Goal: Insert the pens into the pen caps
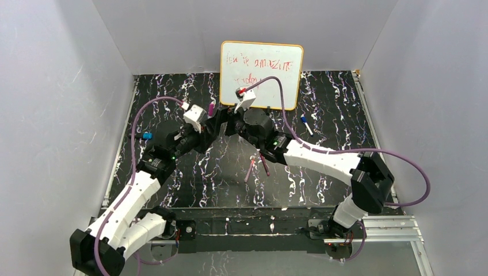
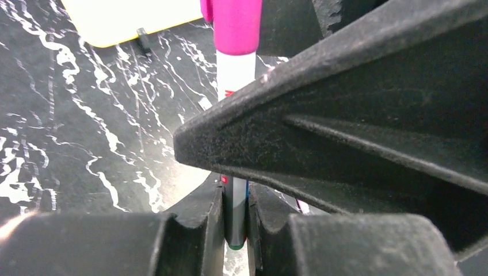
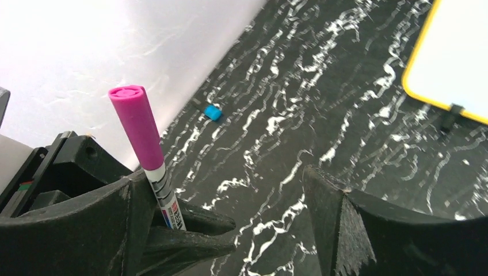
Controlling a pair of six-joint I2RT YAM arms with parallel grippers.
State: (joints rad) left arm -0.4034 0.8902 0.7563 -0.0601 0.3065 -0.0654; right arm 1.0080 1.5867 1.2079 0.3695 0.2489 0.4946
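Pen with the magenta cap [image 3: 148,150], where do we have it?

We hold it upright in our left tool [image 2: 235,198], whose fingers [image 2: 195,230] are clamped on the lower end of its white barrel; the cap sits on the upper end

And our right tool [image 3: 259,207]?

Its fingers stand wide apart, gripping nothing; from our right wrist view the barrel stands just against the inside of one of them, and whether it touches we cannot tell

Where do our two tools meet?

Above the black marbled tabletop [image 1: 334,98], just in front of the whiteboard [image 1: 262,66], which stands at the far side with red writing on it

What else of ours lies on the tabletop?

A pink pen [image 1: 248,171] and a maroon pen [image 1: 264,164] lie close together beside our right arm [image 1: 322,158], the maroon one partly under it. A white pen with a blue end [image 1: 305,125] lies right of the whiteboard, well apart. A blue cap [image 1: 147,135] lies near the left wall, beside our left arm [image 1: 135,192]

Are the pink and maroon pens capped?

We cannot tell, they show too small from above
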